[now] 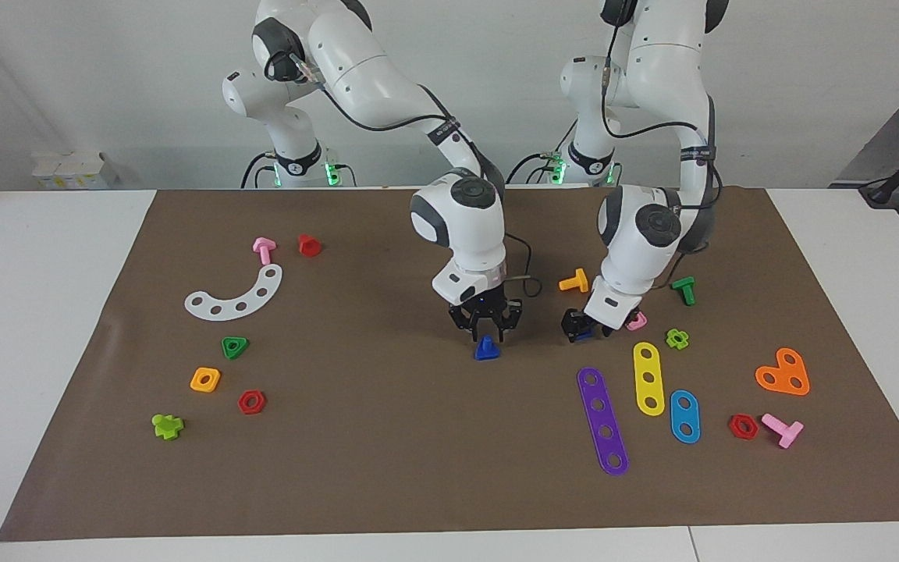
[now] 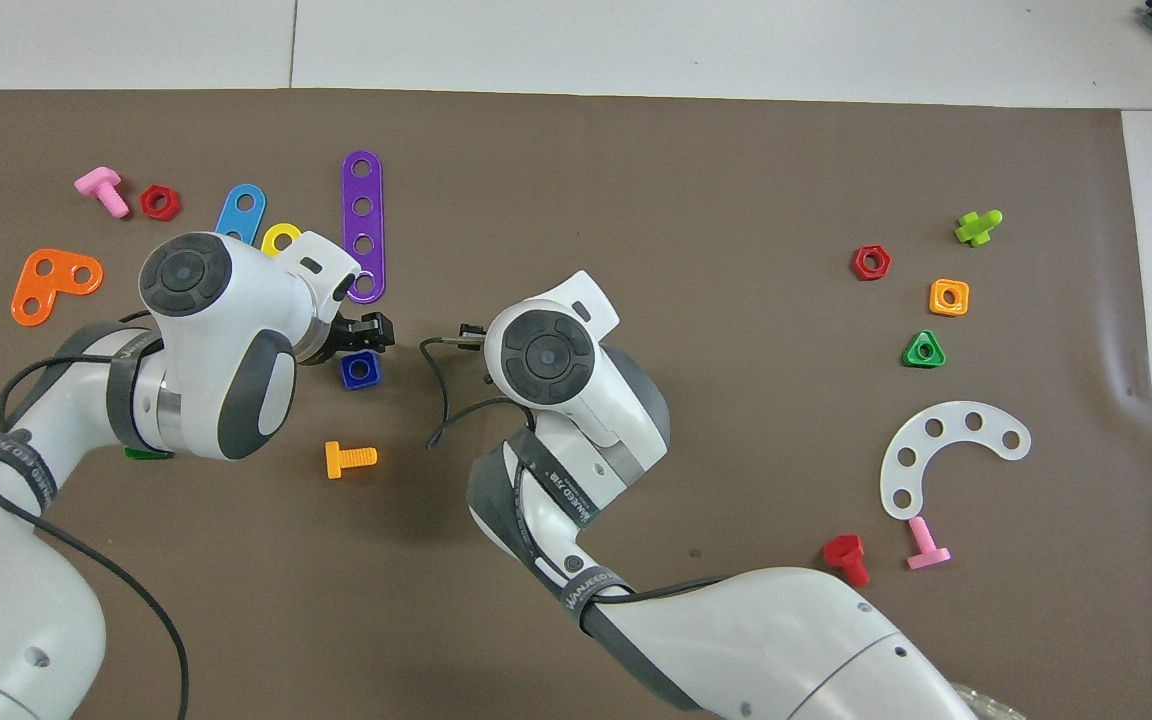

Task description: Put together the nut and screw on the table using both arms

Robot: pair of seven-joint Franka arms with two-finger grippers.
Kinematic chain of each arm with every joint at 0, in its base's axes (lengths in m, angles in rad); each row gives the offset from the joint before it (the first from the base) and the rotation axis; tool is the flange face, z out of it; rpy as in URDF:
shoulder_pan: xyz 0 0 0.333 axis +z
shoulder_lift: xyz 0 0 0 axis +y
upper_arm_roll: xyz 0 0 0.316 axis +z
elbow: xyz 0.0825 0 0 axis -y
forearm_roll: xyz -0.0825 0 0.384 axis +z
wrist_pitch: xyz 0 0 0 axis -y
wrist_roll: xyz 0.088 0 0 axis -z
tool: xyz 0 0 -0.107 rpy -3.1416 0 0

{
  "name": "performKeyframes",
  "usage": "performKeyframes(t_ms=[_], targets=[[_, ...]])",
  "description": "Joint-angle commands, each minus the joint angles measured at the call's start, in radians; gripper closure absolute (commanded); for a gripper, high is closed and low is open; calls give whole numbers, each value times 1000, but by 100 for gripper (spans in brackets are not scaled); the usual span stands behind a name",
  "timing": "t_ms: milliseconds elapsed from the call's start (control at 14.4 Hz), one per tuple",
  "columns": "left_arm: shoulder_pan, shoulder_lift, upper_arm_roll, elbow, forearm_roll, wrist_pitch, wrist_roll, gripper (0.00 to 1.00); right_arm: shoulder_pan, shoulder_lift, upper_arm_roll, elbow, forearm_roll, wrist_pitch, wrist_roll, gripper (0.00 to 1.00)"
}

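Observation:
The blue screw (image 1: 486, 348) stands on its triangular head on the brown mat (image 1: 387, 468) in the middle of the table. My right gripper (image 1: 485, 326) hangs slightly tilted just over it, its fingers open on either side of the shaft. My right wrist hides the screw in the overhead view. The blue square nut (image 2: 359, 370) lies flat on the mat toward the left arm's end, and only a bit of it shows in the facing view (image 1: 584, 334). My left gripper (image 1: 580, 328) points almost straight down and is low right at the nut, and it also shows in the overhead view (image 2: 366, 332).
Beside the left gripper lie a pink square nut (image 1: 637, 320), an orange bolt (image 1: 574, 281), a green bolt (image 1: 684, 290) and purple (image 1: 602, 421), yellow (image 1: 648, 378) and blue (image 1: 684, 416) strips. A white curved strip (image 1: 235, 297), a green triangular nut (image 1: 235, 346) and an orange square nut (image 1: 205, 379) lie toward the right arm's end.

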Motion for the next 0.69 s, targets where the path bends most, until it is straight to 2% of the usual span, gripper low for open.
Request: performKeyframes(t_ms=[0,277,624], targets=[[-21,-10,15,-30,-11,10,-3,23,-51,-95,-16,-13,-31,-54,18,0],[-28,-13,15,-41,-11,-10,0,32,-206,-253,-13,-15,-29,-257,-184,0],[-36,-15,15,-39,-10,-34,1,57,-367,-391,-13,-39,-25,-520,-426,0]])
